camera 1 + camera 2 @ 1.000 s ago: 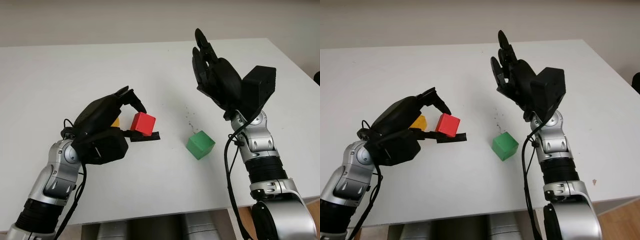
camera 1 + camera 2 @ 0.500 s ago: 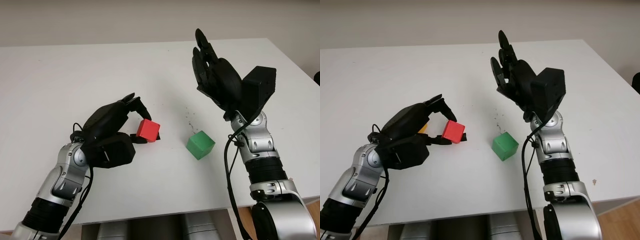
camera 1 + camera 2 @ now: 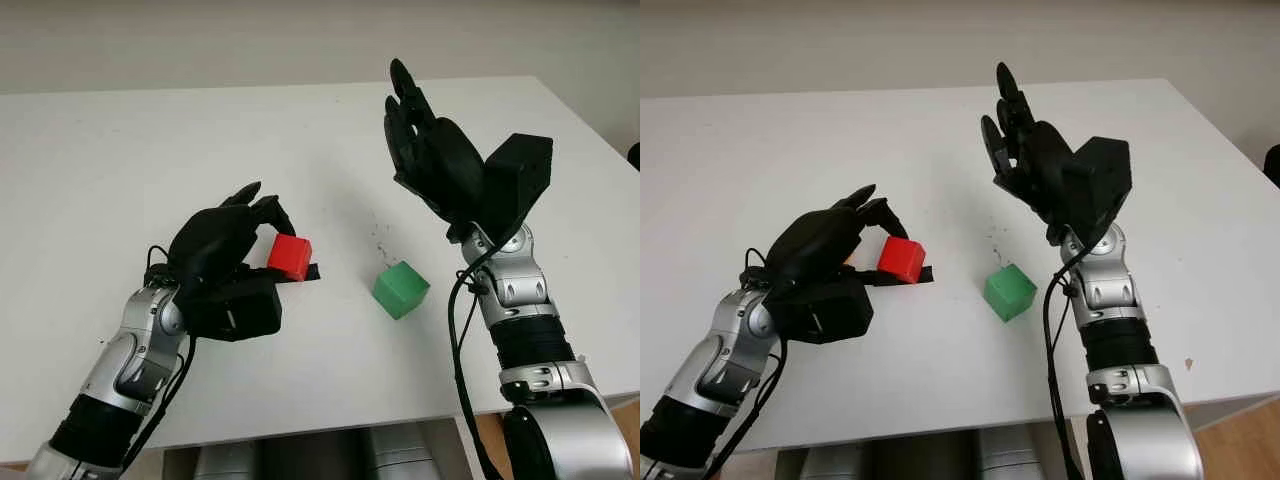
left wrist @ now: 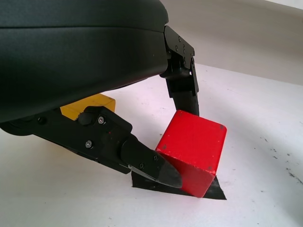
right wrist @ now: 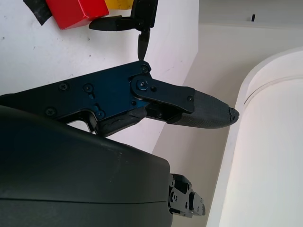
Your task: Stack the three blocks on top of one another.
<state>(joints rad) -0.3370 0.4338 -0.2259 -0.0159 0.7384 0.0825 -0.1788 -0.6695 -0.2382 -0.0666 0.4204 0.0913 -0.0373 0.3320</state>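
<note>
The red block (image 3: 291, 257) sits on a black tape mark (image 4: 213, 189) on the white table (image 3: 120, 150). My left hand (image 3: 281, 247) is shut on it: one finger (image 4: 182, 85) presses its far side and the thumb tip (image 4: 156, 170) its near side. The yellow block (image 4: 90, 104) lies just behind that hand, mostly hidden by the palm. A green block (image 3: 401, 289) stands alone on the table, a short way right of the red one. My right hand (image 3: 415, 130) is open and raised high above the table, beyond the green block.
The table's front edge (image 3: 330, 425) runs close below both forearms, and its right edge (image 3: 590, 130) lies past the right arm. A scatter of small dark specks (image 3: 380, 235) marks the surface near the green block.
The left forearm has swung in toward the centre and the hand has curled lower around the red block, which has barely shifted. The right hand and the green block have not moved.
</note>
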